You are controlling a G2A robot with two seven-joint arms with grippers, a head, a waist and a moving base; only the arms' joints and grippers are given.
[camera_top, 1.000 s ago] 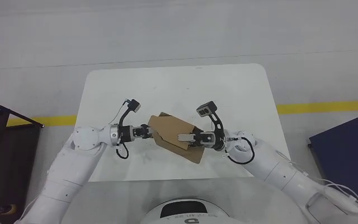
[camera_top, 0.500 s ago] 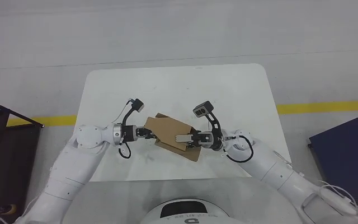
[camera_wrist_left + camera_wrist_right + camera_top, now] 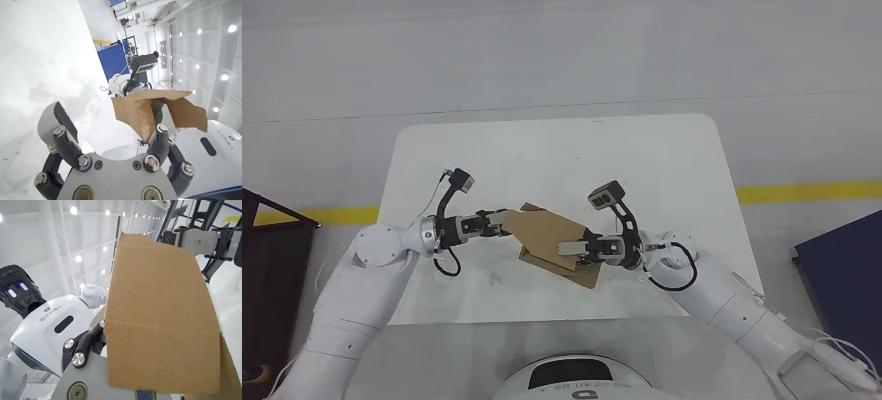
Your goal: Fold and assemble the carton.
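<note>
Looking down from the top view, the carton (image 3: 547, 238) sits raised over the near middle of the white tabletop (image 3: 542, 150), held between the two arms. The right claw (image 3: 569, 246) is pinching its near-right wall, with one pale finger lying along the top panel. The left claw (image 3: 498, 222) meets the carton's left corner. Over the last second the left arm has swung outward towards the tabletop's left side and re-angled its wrist, while the carton and the right arm have barely shifted. In the left wrist view the left claw (image 3: 108, 111) is spread wide: one ribbed finger (image 3: 65, 123) stands free over the tabletop, and the other is tucked into the open end of the carton (image 3: 132, 113), under a ragged flap. In the right wrist view a broad brown panel of the carton (image 3: 160, 317) rises straight from the right claw, with the left claw at its far edge. The re-angling probably sets up prying the flattened tube open, so the flaps look not yet folded
</note>
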